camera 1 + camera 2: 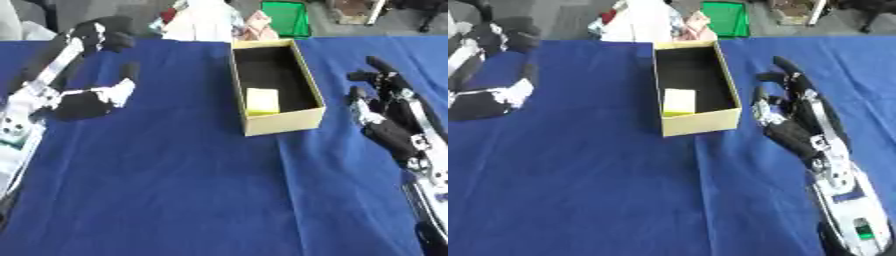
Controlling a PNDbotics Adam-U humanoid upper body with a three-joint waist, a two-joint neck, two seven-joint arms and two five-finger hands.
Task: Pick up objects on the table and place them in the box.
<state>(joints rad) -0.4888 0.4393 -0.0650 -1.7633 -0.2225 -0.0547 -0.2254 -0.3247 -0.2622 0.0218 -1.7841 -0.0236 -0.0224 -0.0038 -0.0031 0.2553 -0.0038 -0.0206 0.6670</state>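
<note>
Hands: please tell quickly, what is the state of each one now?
Left hand: open, holding nothing, over the blue table.
Right hand: open, fingers loosely bent, holding nothing, right of the box.

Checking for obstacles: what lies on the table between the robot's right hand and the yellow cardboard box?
Nothing: only bare blue tablecloth separates the right hand from the yellow cardboard box, clearest in the right eye view.

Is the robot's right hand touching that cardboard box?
Apart. The right eye view shows a strip of blue cloth between the open right hand and the box.
</note>
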